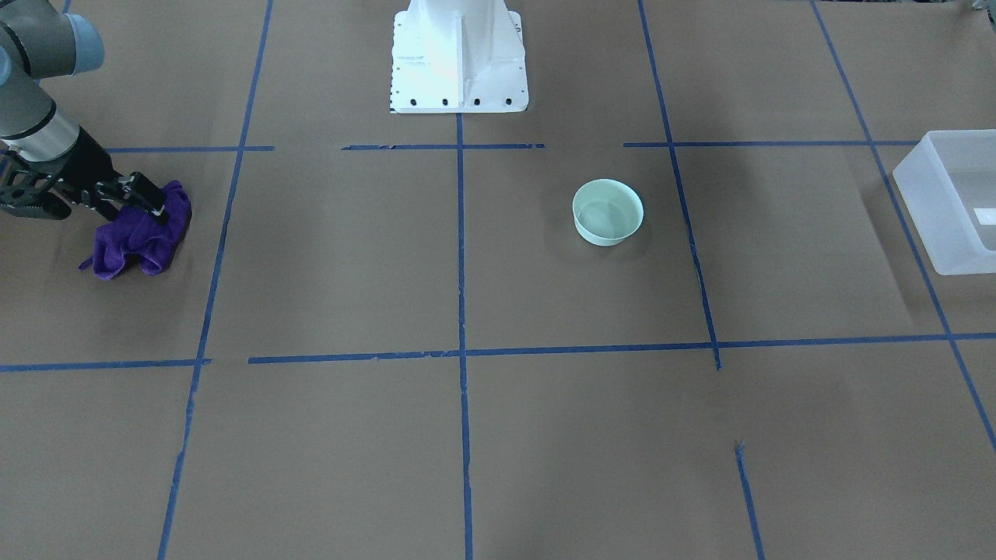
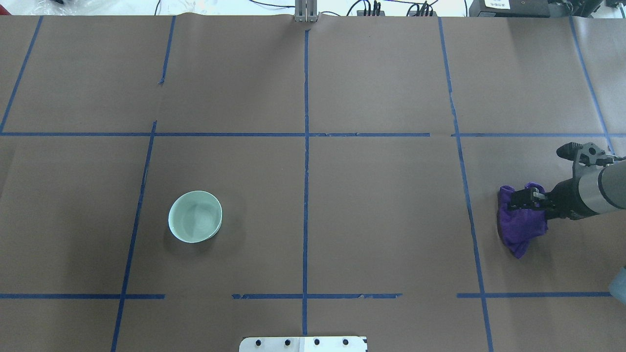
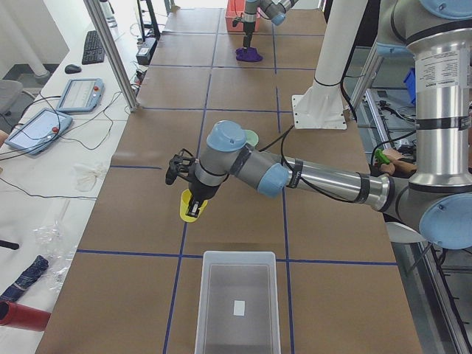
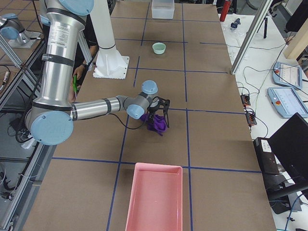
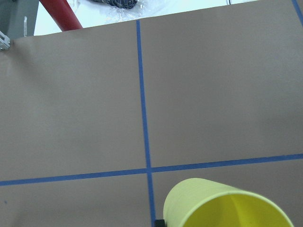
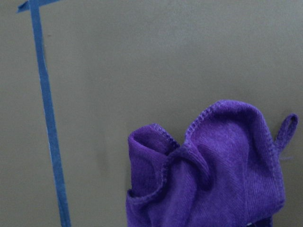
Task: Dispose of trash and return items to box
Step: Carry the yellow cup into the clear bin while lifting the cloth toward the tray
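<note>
Frosted bin [image 1: 930,214] sits well off the mint-green bowl's [image 2: 195,216] left side, small white label inside. Left gripper [image 3: 194,198] hangs between bin and bowl with the yellow cup [image 3: 190,210] at its fingertips, above the table; it's clamped. Bowl upright on table. Far to the bowl's right, right gripper [image 2: 525,198] is open over a purple cloth [image 2: 521,227].

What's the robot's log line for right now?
left gripper: holds yellow cup aloft; right gripper: open over purple cloth; bowl: on table; box: no items
</note>
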Tool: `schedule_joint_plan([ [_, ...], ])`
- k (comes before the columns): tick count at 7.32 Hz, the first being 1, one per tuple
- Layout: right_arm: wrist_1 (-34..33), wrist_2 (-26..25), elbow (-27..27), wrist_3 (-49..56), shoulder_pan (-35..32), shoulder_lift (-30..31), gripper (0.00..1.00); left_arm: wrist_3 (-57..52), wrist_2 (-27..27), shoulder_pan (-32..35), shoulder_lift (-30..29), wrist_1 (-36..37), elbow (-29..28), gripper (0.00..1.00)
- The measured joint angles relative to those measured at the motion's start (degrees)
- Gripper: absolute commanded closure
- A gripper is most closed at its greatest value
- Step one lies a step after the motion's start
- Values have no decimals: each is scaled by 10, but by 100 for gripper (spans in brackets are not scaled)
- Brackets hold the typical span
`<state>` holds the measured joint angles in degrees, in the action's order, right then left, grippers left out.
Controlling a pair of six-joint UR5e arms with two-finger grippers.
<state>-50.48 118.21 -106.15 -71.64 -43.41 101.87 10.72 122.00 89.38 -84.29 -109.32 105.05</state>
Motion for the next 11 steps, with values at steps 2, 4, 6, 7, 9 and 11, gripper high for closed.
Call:
schedule_joint_plan([
  [2,1,-8,1,-2,16,11,100,-67,-3,37,-20,-2,-59,100],
  [4,-2,-9,2,0,17,21,100,-95,-4,49,-24,-8,-101,100],
  [6,-2,-3,-7,3,4,34,100,-98,-3,52,-22,-18,-134,100],
  [7,-3,11,-12,10,-19,37,100,-96,-2,52,-14,-20,-140,100],
  [9,-7,61,-16,58,-95,39,100,-93,4,44,14,-19,-143,100],
  [11,-62,75,-35,147,-167,40,100,-93,37,5,40,-17,-151,100],
])
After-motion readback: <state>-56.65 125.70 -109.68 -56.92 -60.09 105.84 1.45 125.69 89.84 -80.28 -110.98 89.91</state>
